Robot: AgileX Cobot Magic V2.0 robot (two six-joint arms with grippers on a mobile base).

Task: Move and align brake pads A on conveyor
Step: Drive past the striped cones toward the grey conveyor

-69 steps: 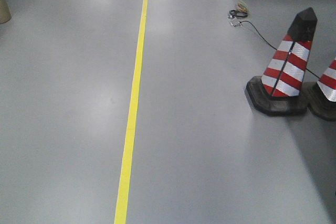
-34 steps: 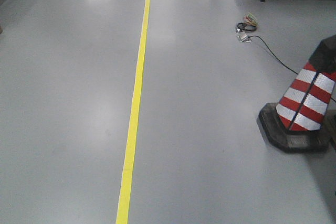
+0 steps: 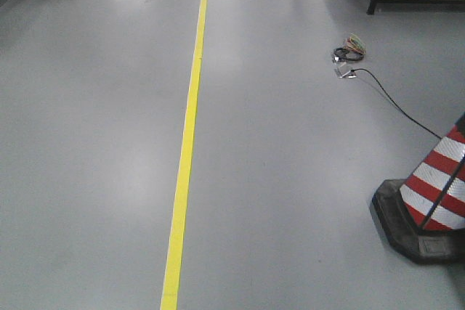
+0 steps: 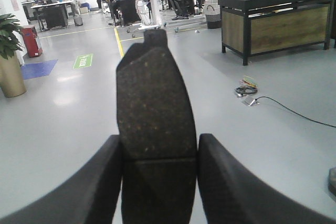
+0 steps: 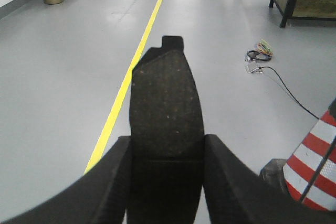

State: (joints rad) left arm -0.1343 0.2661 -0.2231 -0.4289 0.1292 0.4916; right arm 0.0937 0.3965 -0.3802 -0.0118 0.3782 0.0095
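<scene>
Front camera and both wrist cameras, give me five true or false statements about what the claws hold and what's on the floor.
1. The left claw is shut on a brake pad. True.
2. The right claw is empty. False: it grips a second brake pad.
3. The conveyor shows in the front view. False: that view shows grey floor and no belt.
4. A striped traffic cone stands right of the yellow line. True.
5. The coiled cable lies left of that line. False: it lies to the right of it.
</scene>
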